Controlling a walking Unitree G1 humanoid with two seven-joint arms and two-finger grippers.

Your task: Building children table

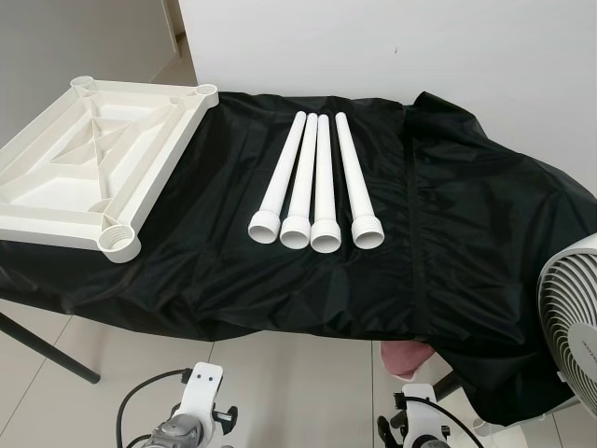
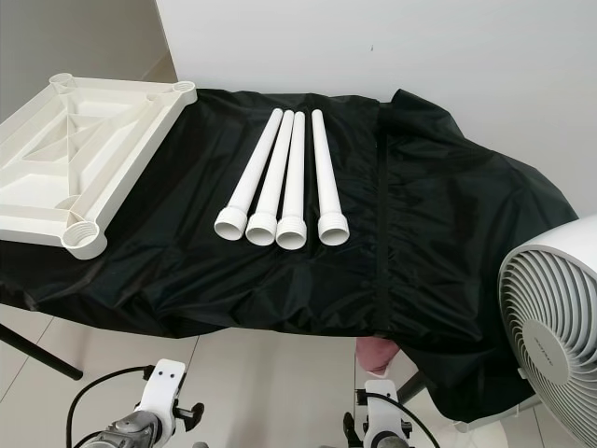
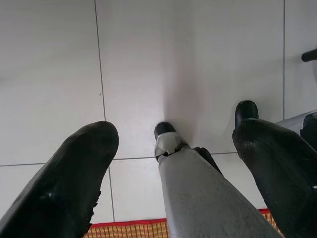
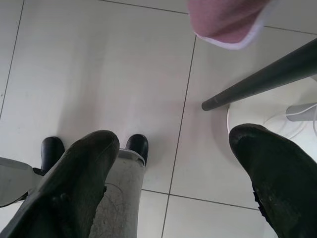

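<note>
Both arms are hanging low at the robot's sides, below the near edge of the desk, with the wrists pointing down at the tiled floor (image 3: 49,74). The left gripper (image 3: 173,144) is showing its two black fingers (image 3: 74,173) spread wide apart with nothing between them; beyond them the robot's own grey leg (image 3: 198,193) and the edge of a red-and-yellow mat (image 3: 129,229) are appearing. The right gripper (image 4: 173,144) is likewise holding its fingers (image 4: 74,183) wide apart and empty, over the floor; this wrist view is also taking in a dark desk leg (image 4: 262,77), a pink cloth (image 4: 225,20) hanging from above, and a white round base (image 4: 292,116).

In the head views, the tops of the two wrists are sitting at the bottom edge. A white fan (image 2: 555,327) is standing at the right, nearer than the desk and overlapping its right end.

The desk (image 1: 448,243) is lying under a black cover. Four white table legs (image 1: 315,182) are resting side by side near its middle, their wide threaded ends facing the robot, the left three touching and the fourth just beside them. One white tabletop (image 1: 89,159) is lying upside down at the left end, ribs upward, with a threaded socket at each corner and its near-left part overhanging the desk. A white wall is standing behind.
</note>
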